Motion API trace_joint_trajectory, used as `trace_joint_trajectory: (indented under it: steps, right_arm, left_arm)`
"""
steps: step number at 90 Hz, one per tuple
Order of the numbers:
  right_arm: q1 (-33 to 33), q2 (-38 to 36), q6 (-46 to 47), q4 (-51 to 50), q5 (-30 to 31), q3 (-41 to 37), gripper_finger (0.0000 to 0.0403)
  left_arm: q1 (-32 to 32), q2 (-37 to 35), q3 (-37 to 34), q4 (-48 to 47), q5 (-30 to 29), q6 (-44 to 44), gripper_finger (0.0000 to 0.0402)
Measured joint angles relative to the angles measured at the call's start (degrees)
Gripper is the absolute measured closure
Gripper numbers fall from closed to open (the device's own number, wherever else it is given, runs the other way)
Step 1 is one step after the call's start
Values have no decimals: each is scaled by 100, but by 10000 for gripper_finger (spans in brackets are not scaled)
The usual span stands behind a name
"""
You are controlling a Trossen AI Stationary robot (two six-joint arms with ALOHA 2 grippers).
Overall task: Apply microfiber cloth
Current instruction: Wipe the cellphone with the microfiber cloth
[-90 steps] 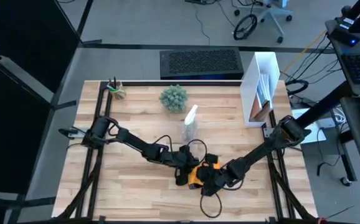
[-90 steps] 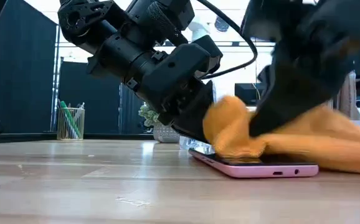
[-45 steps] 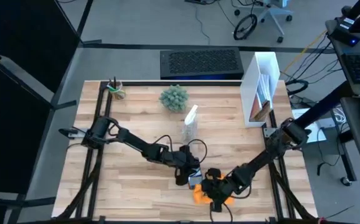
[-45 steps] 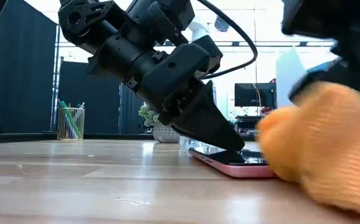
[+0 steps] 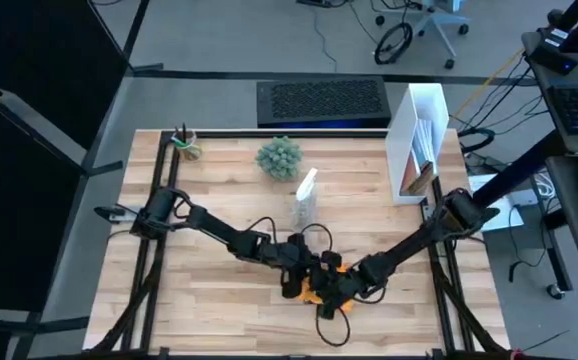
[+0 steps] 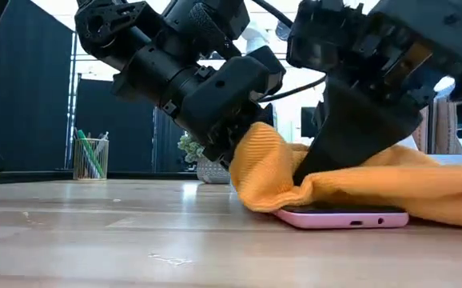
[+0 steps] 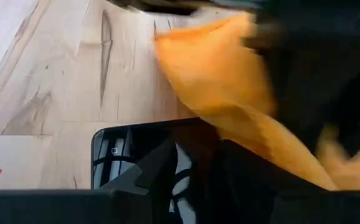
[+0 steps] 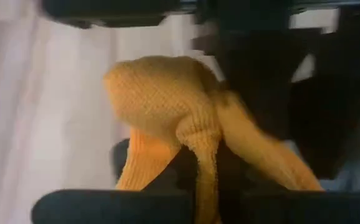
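Observation:
The orange microfiber cloth point(image 5: 317, 293) lies bunched over a smartphone in a pink case point(image 6: 351, 218), which lies flat near the table's front middle. My right gripper point(image 5: 331, 285) comes in from the right and stands on the phone, shut on the cloth point(image 6: 391, 184). My left gripper point(image 5: 294, 277) reaches in from the left to the phone's other end. The cloth point(image 7: 211, 74) hides its tip in the low view. The phone's dark screen point(image 7: 136, 162) shows in the left wrist view. My right gripper pinches a gathered fold of the cloth point(image 8: 200, 140) between its two fingers, several layers thick. The fingers come from above, pointing down at the phone. The cloth bulges out in a hump point(image 6: 263, 164) and rests on the phone's screen; its loose end point(image 6: 447, 196) trails slack past the phone.
A clear spray bottle point(image 5: 306, 200) stands just behind the phone. A small potted plant point(image 5: 279, 157) is near the middle of the far edge, and a pen cup point(image 5: 184, 143) is at the far left. A white file box point(image 5: 419, 140) is at the far right. A keyboard point(image 5: 322, 100) lies beyond the far edge.
My right gripper has drawn the cloth off the phone toward the table's near edge, baring the screen, then swept it back over the phone toward my left gripper. The phone has stayed in place.

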Motion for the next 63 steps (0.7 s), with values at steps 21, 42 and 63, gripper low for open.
trace_joint_trajectory:
  steps: [21,42,63]
  right_arm:
    - [435,-356,142,-346,-396,-39,399]
    - [636,-1405,659,-2205,-190,-28,398]
    - [978,-1788,3204,-5591,-291,-35,330]
  left_arm:
    - [2,-39,2,-10,4,-48,279]
    - [-175,-646,147,-537,-85,218,279]
    - [-260,-1251,164,-1583,-378,391,279]
